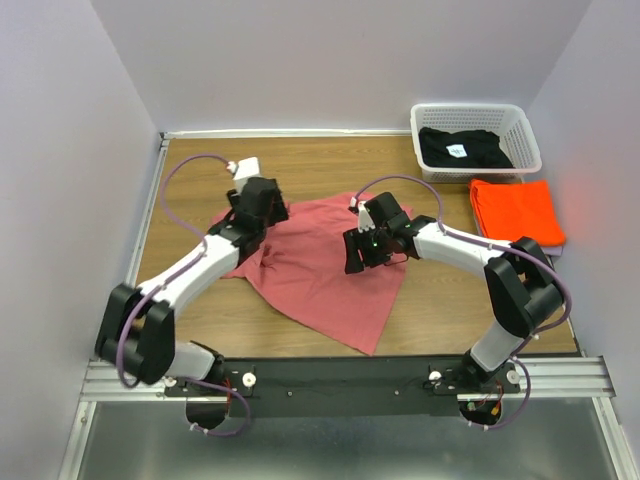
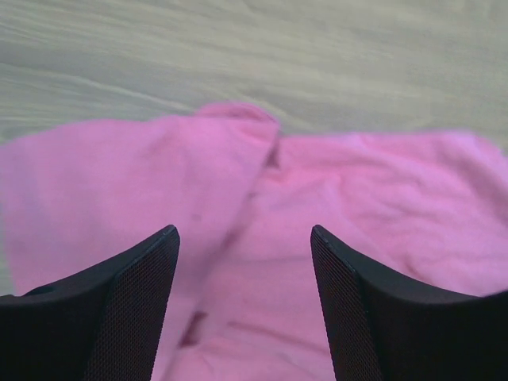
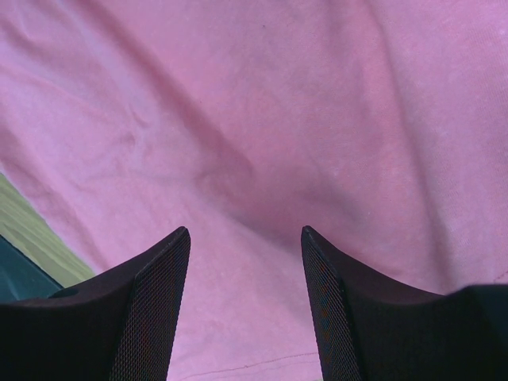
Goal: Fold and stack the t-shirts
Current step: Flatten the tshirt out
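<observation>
Pink-red tee [image 1: 320, 270] crumpled, spread well left of basket [image 1: 468, 107] and nearer the arms; long axis approx diagonal, from far-left toward near edge. L claw [image 2: 244, 234] wide apart, empty, over tee's edge farthest from basket. R claw [image 3: 244, 232] apart, empty, over mid-cloth, basket side. Orange tee [image 1: 515, 210] folded just by basket; black tee [image 1: 460, 148] inside. Prob next: L regrasps that edge, being nearest.

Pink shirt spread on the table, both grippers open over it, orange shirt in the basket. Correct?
Not quite. The white basket holds the black shirt; the orange shirt lies folded on the table, beside the basket on its near side. The top external view shows it. The rest stands.
</observation>
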Robot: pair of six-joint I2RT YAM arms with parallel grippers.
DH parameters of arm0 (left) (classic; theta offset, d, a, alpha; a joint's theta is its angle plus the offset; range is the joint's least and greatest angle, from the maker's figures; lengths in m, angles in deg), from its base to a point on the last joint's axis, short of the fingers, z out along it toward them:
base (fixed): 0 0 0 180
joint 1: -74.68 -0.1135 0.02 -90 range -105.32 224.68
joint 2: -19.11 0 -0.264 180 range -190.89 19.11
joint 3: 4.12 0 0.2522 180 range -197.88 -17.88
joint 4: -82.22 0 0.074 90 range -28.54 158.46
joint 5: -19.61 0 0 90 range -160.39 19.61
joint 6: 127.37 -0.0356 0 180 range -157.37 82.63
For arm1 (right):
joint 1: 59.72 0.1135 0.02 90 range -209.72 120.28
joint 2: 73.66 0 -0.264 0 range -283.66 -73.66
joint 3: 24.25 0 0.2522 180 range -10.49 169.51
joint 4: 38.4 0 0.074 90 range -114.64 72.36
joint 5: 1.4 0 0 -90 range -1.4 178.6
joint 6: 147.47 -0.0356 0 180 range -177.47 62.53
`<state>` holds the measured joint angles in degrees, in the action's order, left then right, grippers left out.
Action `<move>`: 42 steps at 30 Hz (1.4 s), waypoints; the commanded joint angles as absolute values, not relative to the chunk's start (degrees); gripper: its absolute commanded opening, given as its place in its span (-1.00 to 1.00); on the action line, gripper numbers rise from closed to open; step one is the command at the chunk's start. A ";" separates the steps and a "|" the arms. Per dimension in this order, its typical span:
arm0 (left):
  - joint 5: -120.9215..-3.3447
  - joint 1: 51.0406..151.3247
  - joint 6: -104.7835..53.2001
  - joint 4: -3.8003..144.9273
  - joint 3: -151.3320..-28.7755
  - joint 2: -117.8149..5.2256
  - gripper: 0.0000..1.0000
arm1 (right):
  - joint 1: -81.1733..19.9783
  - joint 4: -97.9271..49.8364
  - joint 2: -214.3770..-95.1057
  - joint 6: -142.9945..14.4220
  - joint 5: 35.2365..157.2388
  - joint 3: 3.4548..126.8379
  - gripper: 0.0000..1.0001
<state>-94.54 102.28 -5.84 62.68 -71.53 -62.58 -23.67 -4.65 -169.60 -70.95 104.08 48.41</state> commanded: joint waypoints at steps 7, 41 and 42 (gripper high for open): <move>-92.19 86.38 -3.18 61.16 -62.18 -54.54 0.41 | -23.25 -3.99 -168.93 -75.75 102.14 46.73 0.29; -82.25 75.12 2.35 62.84 -58.67 -69.05 0.30 | -41.79 -16.12 -185.36 -86.82 100.37 51.62 0.20; -82.78 75.12 2.79 62.05 -57.80 -67.39 0.28 | -42.49 -16.20 -186.07 -87.18 101.07 52.87 0.20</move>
